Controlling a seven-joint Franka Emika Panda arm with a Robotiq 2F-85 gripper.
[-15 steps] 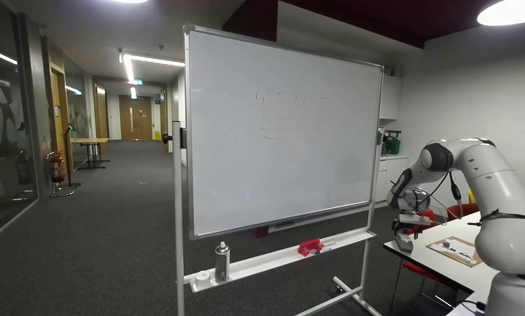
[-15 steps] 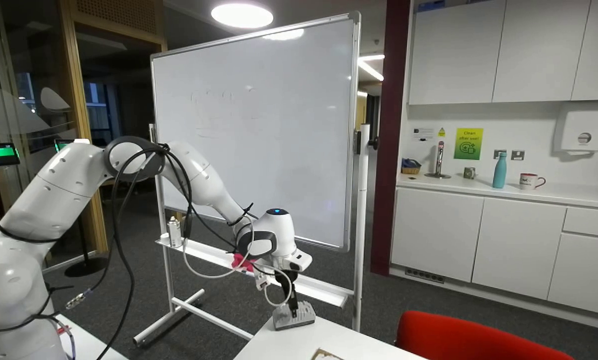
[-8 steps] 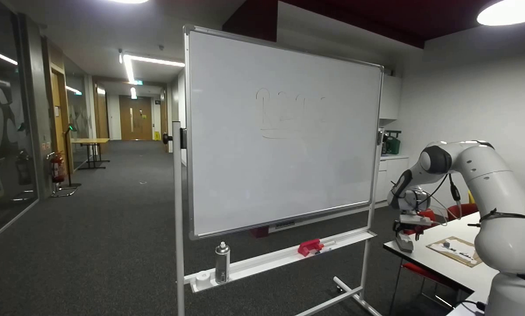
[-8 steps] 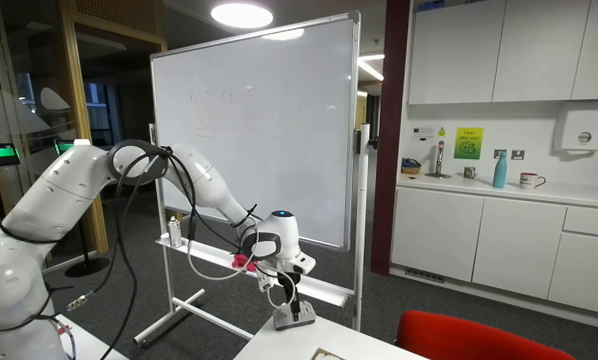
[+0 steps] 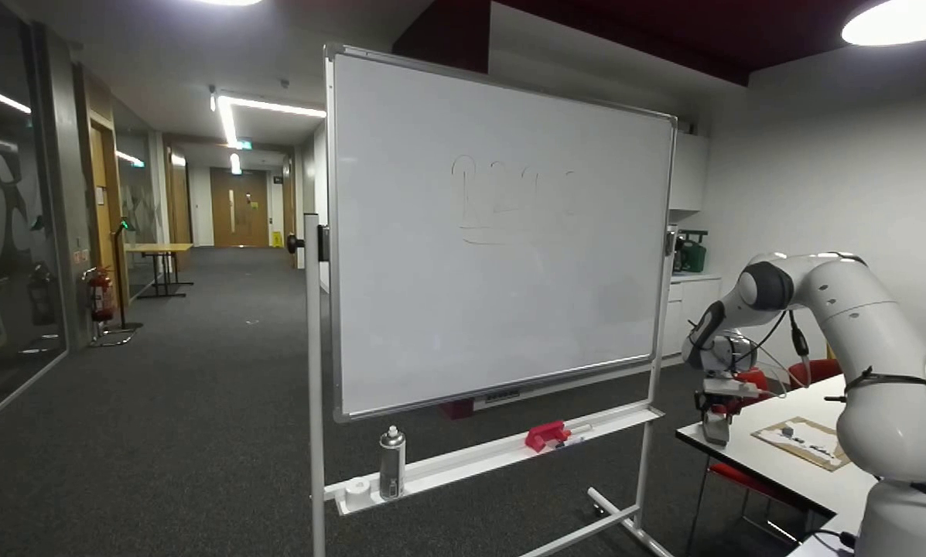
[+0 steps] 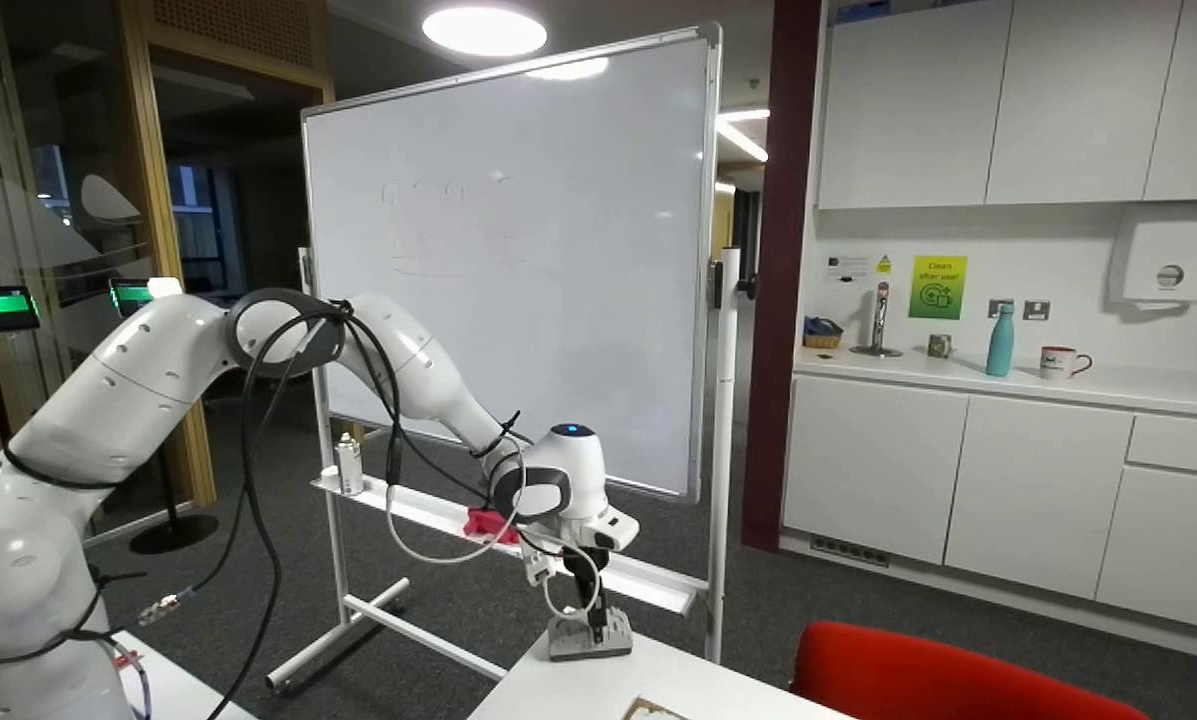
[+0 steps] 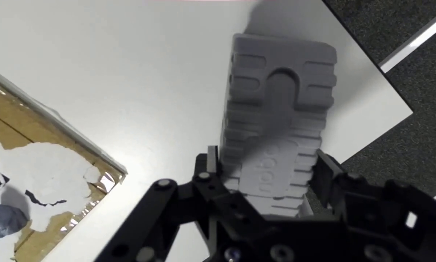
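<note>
Grey and ribbed, the eraser [image 7: 281,120] sits just inside a corner of the bench [image 7: 159,83]. The tool [image 7: 268,160] is closing on it, fingers [image 7: 212,160] astride both long sides. Cardboard [image 7: 3,112], with a grey lump [image 7: 4,220] on it, lies farther in from that corner. Beyond one edge, in both exterior views, stands a whiteboard [image 6: 518,280]; in an exterior view a red chair [image 6: 938,670] is near the adjoining edge.

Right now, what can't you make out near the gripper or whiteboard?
Grey block, wrist view: lower end partly hidden by the gripper.
Fingers, wrist view: any gap to the grey block too small to confirm.
Cardboard, wrist view: cut off by the left and bottom edges.
Marks on the whiteboard, both exterior views: too faint to read.
</note>
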